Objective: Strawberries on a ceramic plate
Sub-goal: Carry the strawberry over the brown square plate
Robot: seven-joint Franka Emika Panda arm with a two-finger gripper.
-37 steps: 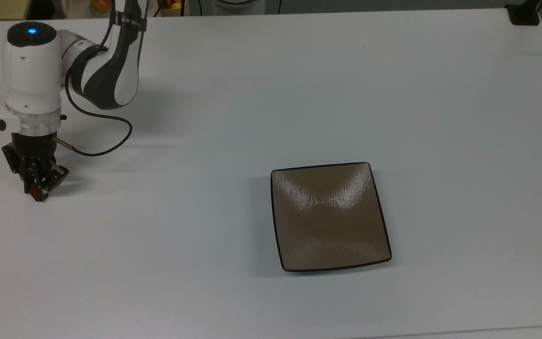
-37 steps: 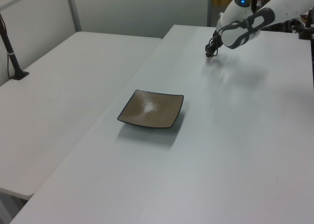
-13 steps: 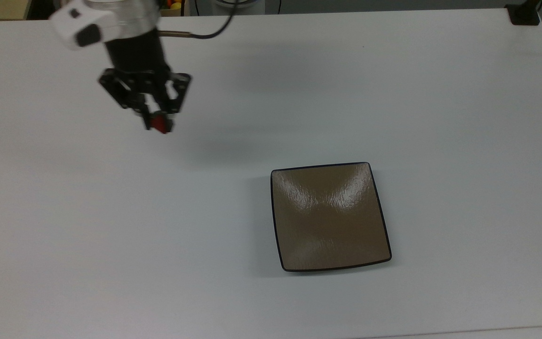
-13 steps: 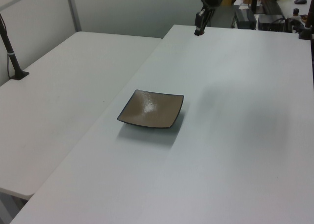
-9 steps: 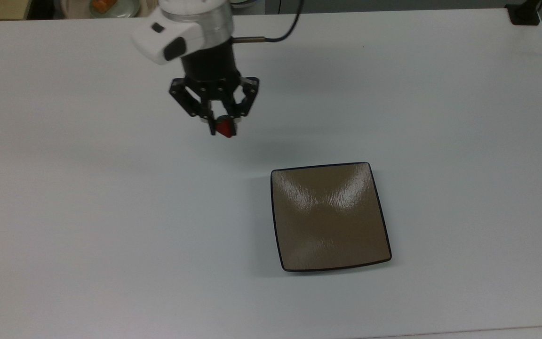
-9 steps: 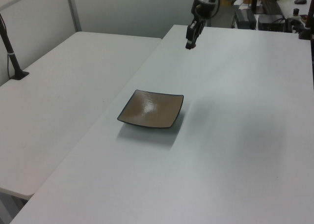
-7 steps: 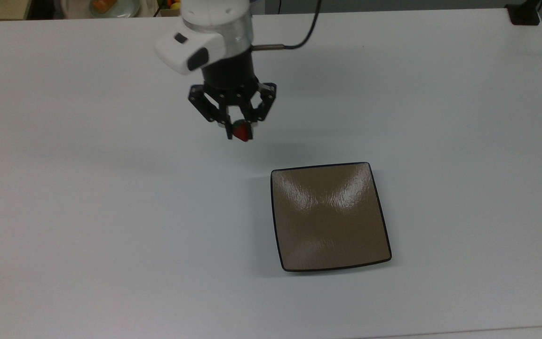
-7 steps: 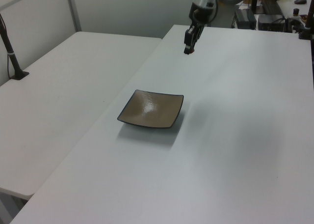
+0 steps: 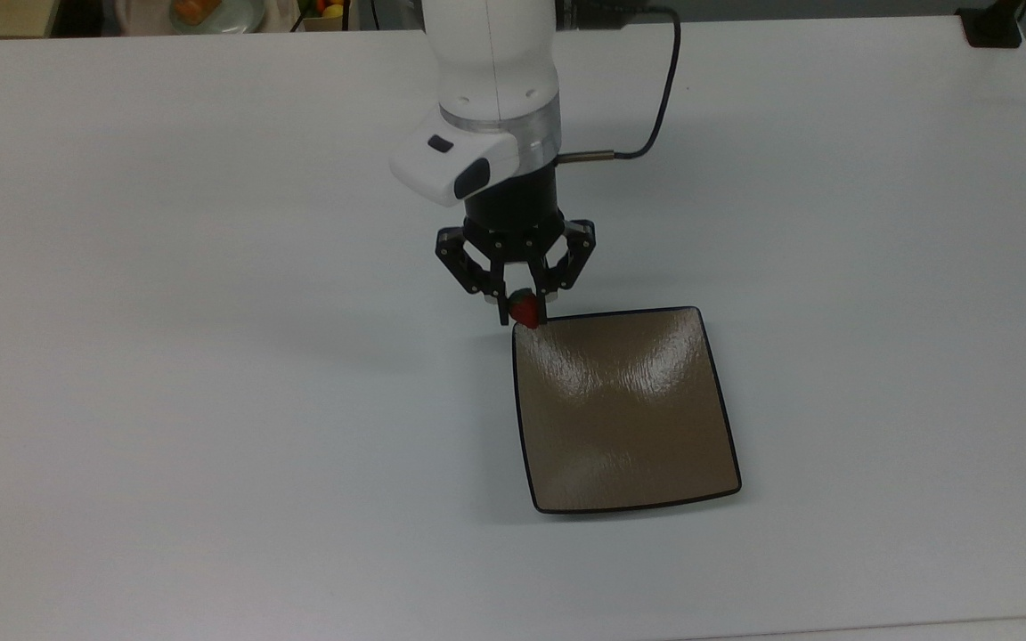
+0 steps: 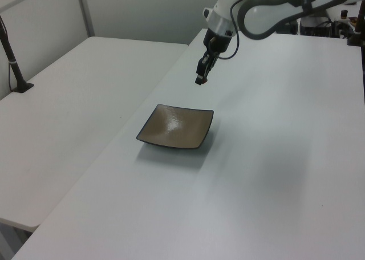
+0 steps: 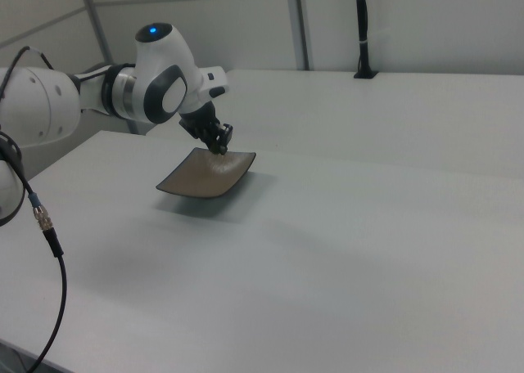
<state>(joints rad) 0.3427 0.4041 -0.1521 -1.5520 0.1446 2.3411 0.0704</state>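
A small red strawberry (image 9: 525,312) with a green cap is pinched between the black fingers of my gripper (image 9: 523,309), which is shut on it. It hangs in the air above the table, at the upper-left corner of the square tan-brown ceramic plate (image 9: 624,409) in the top view. In the left view the gripper (image 10: 199,80) is held well above and behind the plate (image 10: 175,127). In the right view the gripper (image 11: 218,145) is over the plate (image 11: 205,175), whose surface is bare.
The plate lies on a wide white table (image 9: 210,401). A second white table (image 10: 63,100) adjoins it on the left view's left. A black cable (image 9: 655,107) trails from the wrist. A round pale plate with orange food (image 9: 201,11) sits past the far table edge.
My gripper has carried the strawberry from the top view's far left across the table to the plate's corner, staying shut on it throughout. The plate has not moved.
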